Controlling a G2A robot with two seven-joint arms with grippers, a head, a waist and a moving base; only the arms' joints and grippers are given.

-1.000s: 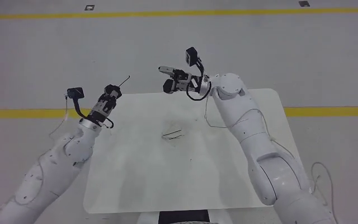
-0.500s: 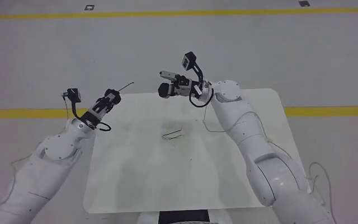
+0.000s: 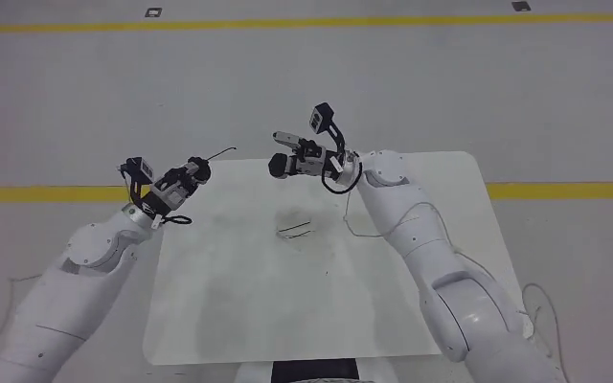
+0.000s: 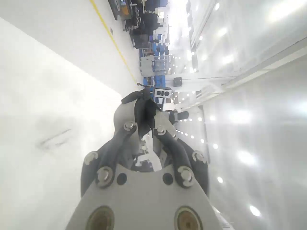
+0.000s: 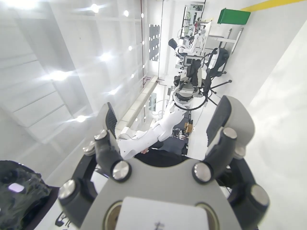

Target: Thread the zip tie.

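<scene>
My left gripper (image 3: 201, 168) hovers over the table's far left corner, shut on a thin black zip tie (image 3: 225, 151) whose free end points toward the right arm. In the left wrist view the closed fingers (image 4: 134, 111) pinch the tie, and its tip (image 4: 138, 84) sticks out past them. My right gripper (image 3: 276, 151) hangs above the table's far edge, facing the left one across a small gap. It is open, and its two pads (image 5: 110, 118) stand wide apart with nothing between them.
The white table (image 3: 431, 287) carries a few loose black zip ties (image 3: 297, 230) near its middle, also faint in the left wrist view (image 4: 55, 137). A yellow floor line (image 3: 556, 190) runs behind the table.
The left arm has swung so that the tie's tip points more toward the right gripper. The right gripper has shifted slightly left and nearer, still open.
</scene>
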